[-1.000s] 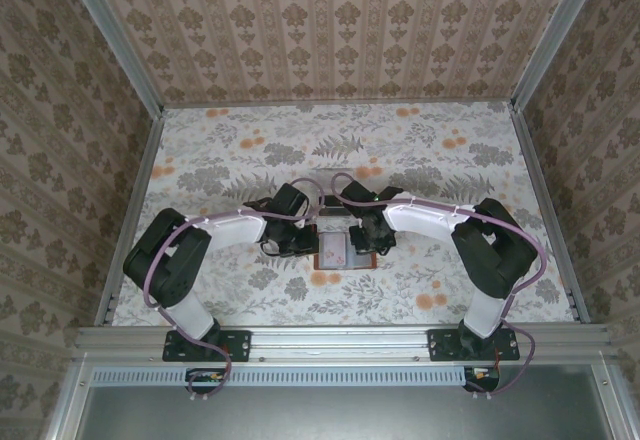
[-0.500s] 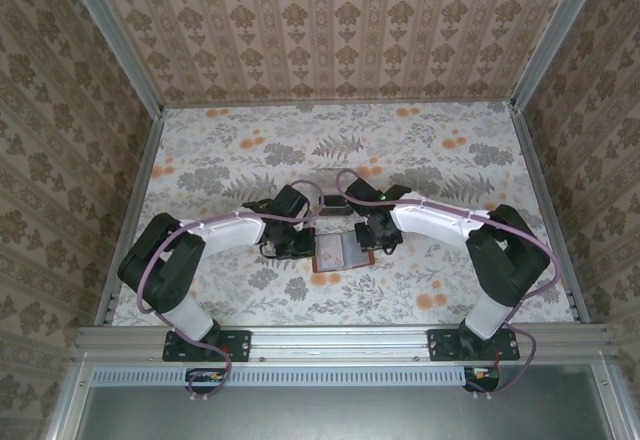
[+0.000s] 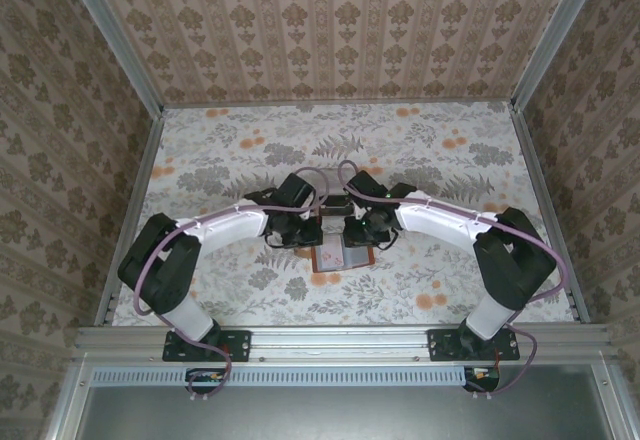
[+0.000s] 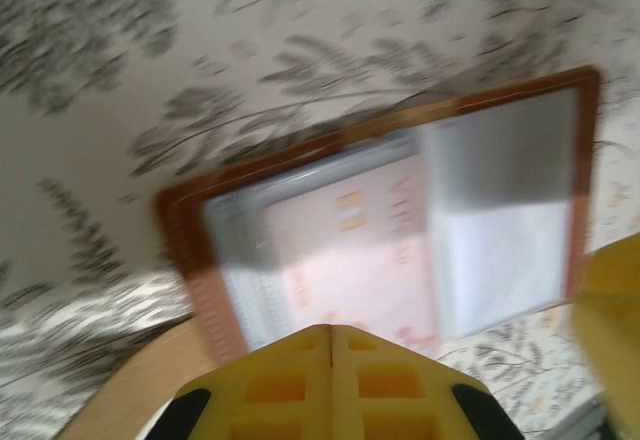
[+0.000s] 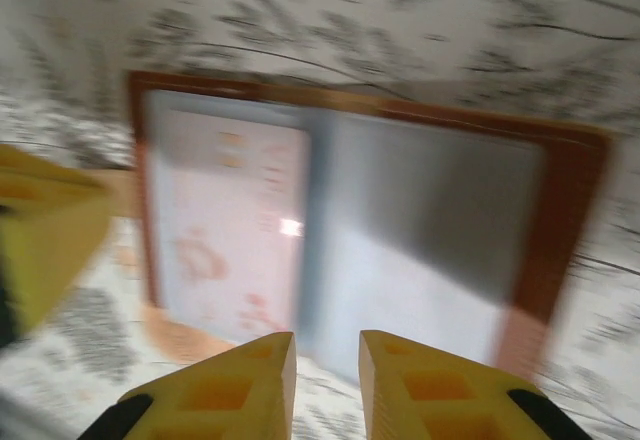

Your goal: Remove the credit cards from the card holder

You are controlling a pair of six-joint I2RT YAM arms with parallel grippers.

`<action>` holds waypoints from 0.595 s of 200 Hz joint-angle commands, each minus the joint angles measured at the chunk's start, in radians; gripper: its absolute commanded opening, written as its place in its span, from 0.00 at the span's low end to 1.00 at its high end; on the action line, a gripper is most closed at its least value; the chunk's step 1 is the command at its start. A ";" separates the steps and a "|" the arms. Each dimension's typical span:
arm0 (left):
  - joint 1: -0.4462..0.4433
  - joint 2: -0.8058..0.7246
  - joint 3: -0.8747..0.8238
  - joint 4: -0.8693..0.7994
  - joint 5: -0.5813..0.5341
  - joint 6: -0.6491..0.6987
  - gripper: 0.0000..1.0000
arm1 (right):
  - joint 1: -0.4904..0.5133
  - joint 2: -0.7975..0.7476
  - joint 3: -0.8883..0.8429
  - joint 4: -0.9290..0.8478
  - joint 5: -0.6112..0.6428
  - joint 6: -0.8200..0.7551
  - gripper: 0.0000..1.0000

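**Top external.** The card holder (image 3: 342, 257) lies open and flat on the floral surface (image 3: 420, 150), near the middle of its near half. The two arms reach in from either side. The left fingers (image 3: 303, 236) are at its left edge and the right fingers (image 3: 364, 234) over its right part. Whether either touches it cannot be told here.

**Left wrist.** The left fingers (image 4: 310, 360), yellow, are pressed together with nothing between them, and sit just over the card holder's (image 4: 400, 210) near edge. Its reddish-brown border frames two grey-blue panels. A pale pink credit card (image 4: 350, 250) sits in one panel. One yellow tip of the right fingers (image 4: 612, 340) shows at the right margin. The picture is blurred.

**Right wrist.** The right fingers (image 5: 262, 375) stand slightly apart, with a narrow gap and nothing between them, above the card holder's (image 5: 430, 230) near edge. The credit card (image 5: 230, 220) lies in the left panel. The left fingers (image 5: 45, 250) show at the left, beside the border.
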State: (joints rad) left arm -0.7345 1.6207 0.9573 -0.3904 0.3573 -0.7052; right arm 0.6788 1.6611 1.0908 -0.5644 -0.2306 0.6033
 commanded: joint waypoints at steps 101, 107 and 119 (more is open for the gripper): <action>-0.018 0.104 -0.012 0.035 0.016 -0.013 0.00 | -0.044 0.144 -0.019 0.153 -0.172 0.043 0.22; -0.018 0.105 -0.013 0.032 0.013 -0.011 0.00 | -0.044 0.146 -0.019 0.151 -0.171 0.041 0.22; -0.017 0.105 -0.017 0.030 0.007 -0.011 0.00 | -0.044 0.150 -0.019 0.152 -0.168 0.038 0.22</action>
State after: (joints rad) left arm -0.7467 1.7092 0.9585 -0.3405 0.3851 -0.7189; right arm 0.6403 1.7916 1.0828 -0.4065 -0.4080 0.6563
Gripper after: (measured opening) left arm 0.060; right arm 0.216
